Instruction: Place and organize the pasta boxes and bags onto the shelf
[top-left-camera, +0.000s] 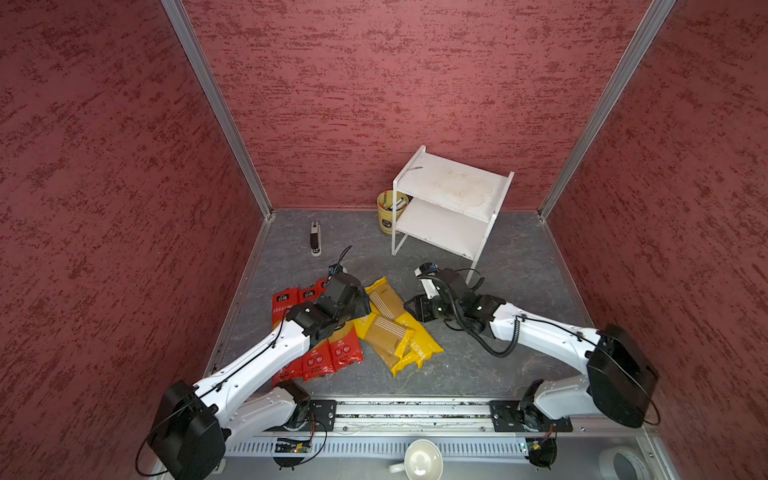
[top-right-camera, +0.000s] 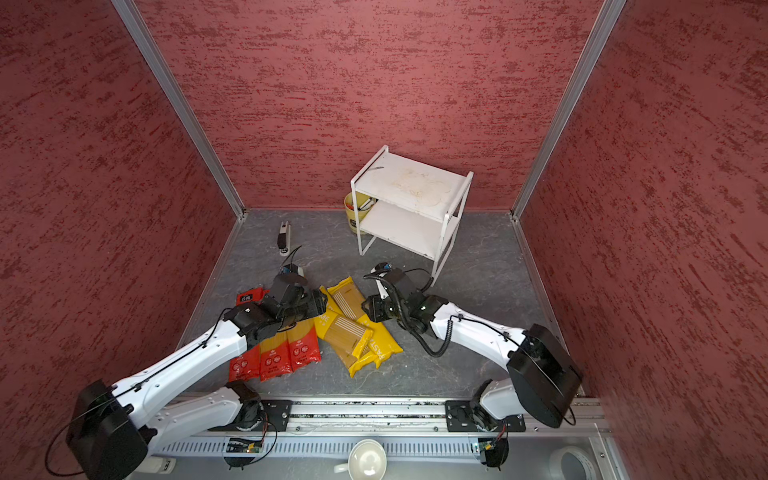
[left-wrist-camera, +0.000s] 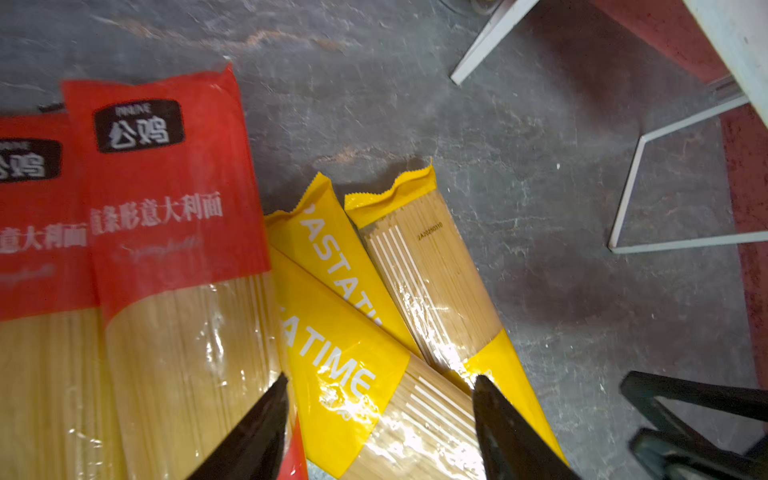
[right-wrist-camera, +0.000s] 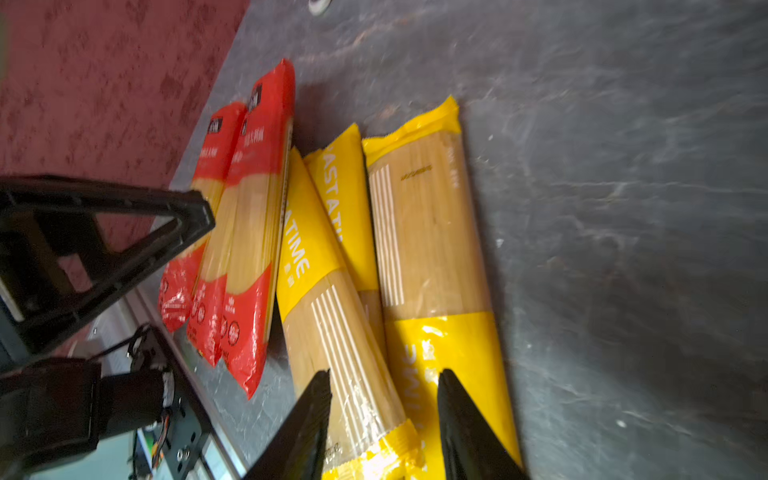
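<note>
Left gripper (left-wrist-camera: 380, 378) stands spread, straddling a yellow pack (left-wrist-camera: 332, 332) marked "PASTATIME"; right gripper (right-wrist-camera: 384, 372) gapes narrower above yellow pack ends. Both arms lean inward, wrists bent down. Red packs (left-wrist-camera: 166, 187) read "公鸡". Packs lie on the desk's front-left part, reaching to its middle; shelf (top-left-camera: 440, 183) stands near its back-right corner.

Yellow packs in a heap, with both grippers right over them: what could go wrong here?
1. The left gripper and right gripper hang close together and might bump.
2. The top pack overlaps the other yellow packs, so closing could pinch or drag one beneath.
3. Long, it may tilt or slip before reaching the shelf.
</note>
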